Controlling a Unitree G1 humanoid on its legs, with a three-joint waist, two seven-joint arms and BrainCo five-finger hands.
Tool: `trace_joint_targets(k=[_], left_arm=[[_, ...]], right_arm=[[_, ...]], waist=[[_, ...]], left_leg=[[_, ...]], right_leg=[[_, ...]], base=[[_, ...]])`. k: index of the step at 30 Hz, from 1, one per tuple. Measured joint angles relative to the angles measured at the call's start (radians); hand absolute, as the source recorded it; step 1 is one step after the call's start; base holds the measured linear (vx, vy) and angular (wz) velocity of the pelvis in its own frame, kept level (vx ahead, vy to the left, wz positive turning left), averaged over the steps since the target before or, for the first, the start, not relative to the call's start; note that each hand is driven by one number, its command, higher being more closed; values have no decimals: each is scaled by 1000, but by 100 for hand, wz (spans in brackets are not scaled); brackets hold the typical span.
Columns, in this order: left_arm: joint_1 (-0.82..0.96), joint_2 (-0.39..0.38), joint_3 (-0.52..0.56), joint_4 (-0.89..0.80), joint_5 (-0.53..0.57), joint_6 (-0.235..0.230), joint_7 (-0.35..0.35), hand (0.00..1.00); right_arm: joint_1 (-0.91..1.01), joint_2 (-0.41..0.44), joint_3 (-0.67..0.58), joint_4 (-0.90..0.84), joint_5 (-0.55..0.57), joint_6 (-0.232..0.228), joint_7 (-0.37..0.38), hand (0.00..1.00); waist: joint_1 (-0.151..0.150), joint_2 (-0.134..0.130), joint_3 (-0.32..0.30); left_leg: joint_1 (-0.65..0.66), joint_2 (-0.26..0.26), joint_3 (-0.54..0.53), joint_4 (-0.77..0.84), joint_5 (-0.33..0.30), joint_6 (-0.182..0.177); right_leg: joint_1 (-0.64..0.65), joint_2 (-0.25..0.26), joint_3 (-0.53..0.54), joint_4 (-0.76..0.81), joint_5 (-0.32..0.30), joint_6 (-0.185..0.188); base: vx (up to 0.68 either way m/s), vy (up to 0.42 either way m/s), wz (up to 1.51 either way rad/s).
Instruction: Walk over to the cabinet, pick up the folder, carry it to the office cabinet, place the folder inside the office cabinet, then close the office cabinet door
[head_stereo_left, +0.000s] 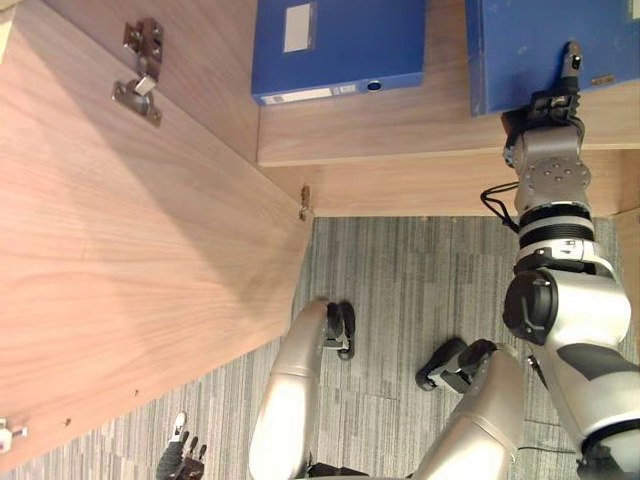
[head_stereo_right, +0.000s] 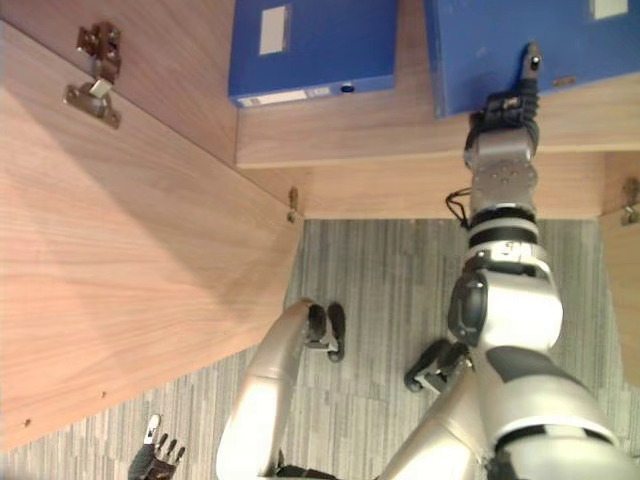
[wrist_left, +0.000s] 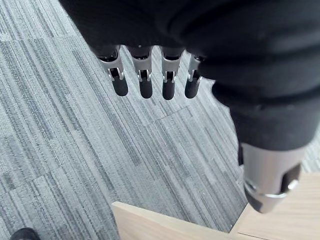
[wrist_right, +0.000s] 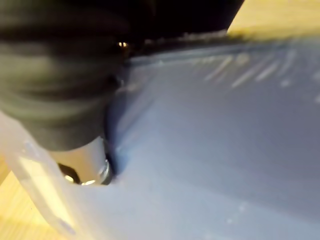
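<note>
At far left, an open cabinet door (head_stereo_left: 120, 260) of pale wood swings out toward me, a metal hinge (head_stereo_left: 140, 75) bolted near its top edge. Below it, my left hand (head_stereo_left: 180, 458) hangs low over the grey striped carpet floor (head_stereo_left: 400, 290). It holds nothing, and its fingers (wrist_left: 146, 85) are straight and loose.

Moving right, a first blue folder (head_stereo_left: 335, 45) lies flat on the cabinet shelf (head_stereo_left: 400, 125), set back from the front edge. A strip of bare wood separates it from a second blue folder (head_stereo_left: 520, 50) on the same shelf, further right. I take this second one to be the task's folder.

My right hand (head_stereo_left: 553, 105) reaches over the shelf's front edge and lies against this folder's near edge. The right wrist view gives a blurred blue surface pressed close. I cannot tell whether the hand grips the folder or merely rests on it.

I judge the step to be settling this folder inside the cabinet. To do it well, I would push it straight back until its near edge sits behind the shelf front, level with its neighbour and apart from it. Then I would draw the arm straight out so it doesn't drag the folder forward. The door at left must swing freely afterwards.
</note>
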Motion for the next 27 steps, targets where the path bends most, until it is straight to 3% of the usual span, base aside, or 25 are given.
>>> trace_joint_targets(k=[4,5,11,20,23,27], left_arm=[[-6,-13,1,-2,0,-3,21,0],[-6,-17,4,-1,0,-4,22,0],[-7,-40,43,5,-18,-9,34,0],[-18,-41,66,6,-38,-20,48,0],[-27,-40,87,10,-37,-21,50,0],[-35,-31,114,9,-30,-36,58,0]], right_arm=[[-32,16,-12,-22,72,-89,-1,100],[-35,18,-14,-26,76,-101,-1,0],[-41,24,-124,-50,111,-137,-39,0],[-45,8,-120,-115,75,-152,-35,0],[-46,-27,-57,-115,-60,-102,-17,0],[-50,-79,126,-114,-316,13,43,0]], waist=[[2,0,0],[3,0,0],[16,11,1],[27,34,8],[26,35,8],[25,35,8]], left_leg=[[-24,-17,-5,2,7,1],[-25,-17,-6,3,7,1],[-43,-33,-19,16,7,1],[-66,-33,-24,21,8,2],[-78,-32,-25,26,8,2],[-87,-21,-26,28,8,3]], right_leg=[[-21,-19,-1,13,-5,0],[-21,-19,-2,13,-5,0],[-23,-30,-6,21,-9,7],[-43,-29,-6,28,-11,6],[-55,-27,-6,30,-11,6],[-64,-17,-6,26,-10,5]], base=[[7,-33,13],[22,-33,8],[17,-21,7],[19,-23,1],[18,-21,-1],[21,-20,-5]])
